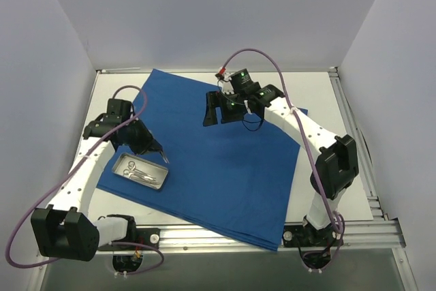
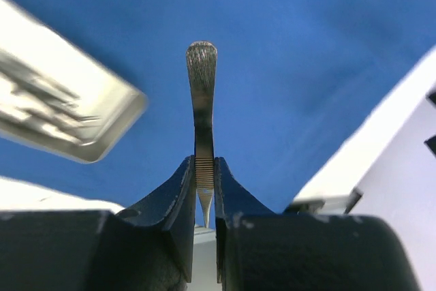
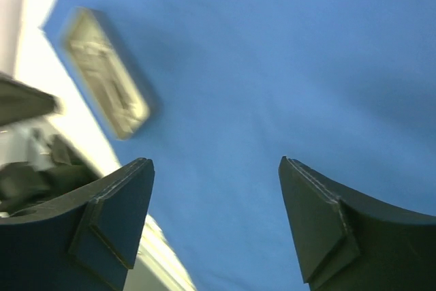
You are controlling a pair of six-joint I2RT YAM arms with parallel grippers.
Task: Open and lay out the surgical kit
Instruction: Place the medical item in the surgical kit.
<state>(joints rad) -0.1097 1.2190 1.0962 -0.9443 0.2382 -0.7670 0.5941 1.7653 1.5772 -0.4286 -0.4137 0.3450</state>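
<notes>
Left gripper [image 2: 204, 168]: clenched on thin steel instrument [image 2: 202, 80]; probably stiff, light, slippery, so best pinched mid-shaft.
Right gripper [image 3: 214, 165]: released, over drape [image 1: 225, 168], twelve o'clock.
Tray [image 1: 117, 167]: drape's eight o'clock.

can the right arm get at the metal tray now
Doubtful: the open right gripper has bare cloth ahead, but the left gripper, holding a thin instrument, hangs by the tray on that side.

Tray [image 2: 109, 124] blurred, cut by frame edge; instruments [image 1: 139, 172] inside too small to count
</notes>
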